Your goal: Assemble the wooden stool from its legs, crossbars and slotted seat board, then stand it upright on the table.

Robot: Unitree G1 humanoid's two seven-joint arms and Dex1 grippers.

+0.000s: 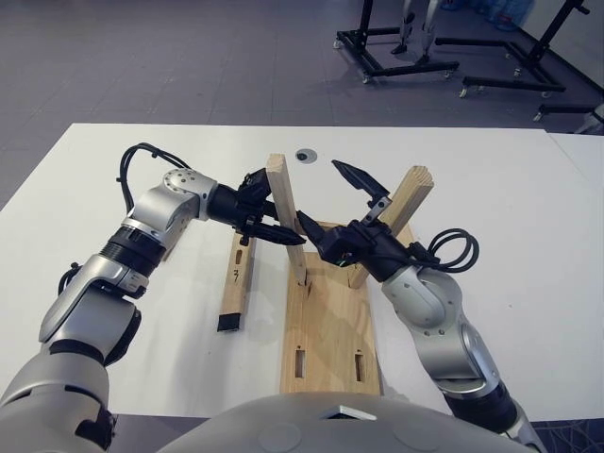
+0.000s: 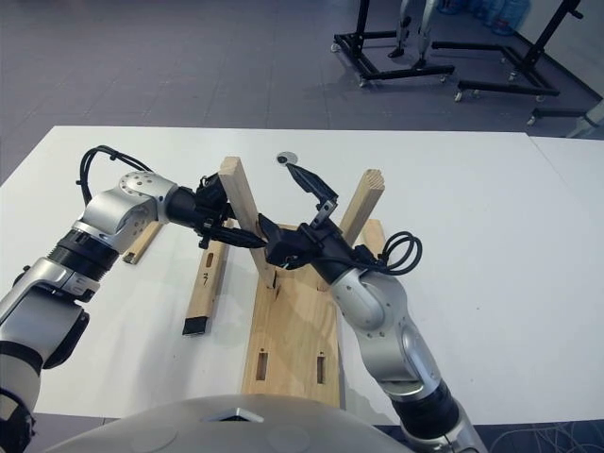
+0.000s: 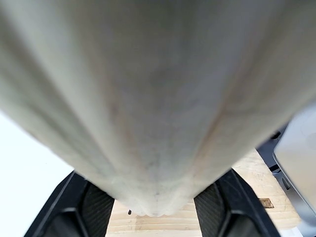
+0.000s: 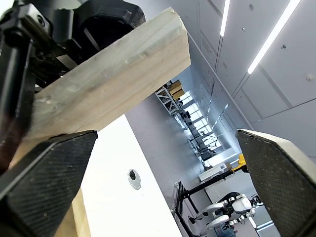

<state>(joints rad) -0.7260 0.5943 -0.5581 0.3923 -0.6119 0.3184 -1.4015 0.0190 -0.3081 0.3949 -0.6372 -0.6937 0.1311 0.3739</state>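
Judging the risk, we are seeing the left gripper (image 1: 276, 225) clenched on the upright leg (image 1: 280, 189), which is standing at eleven o'clock on the seat board (image 1: 330, 330). The right gripper (image 1: 318, 191) is hanging wide open just beside it, grasping nothing. A second leg (image 1: 411, 198) is leaning at one o'clock, and a loose bar (image 1: 236, 283) is lying at nine o'clock. If the left claw is releasing too early, the leg is probably toppling; the open fingers may also be knocking the leaning leg.
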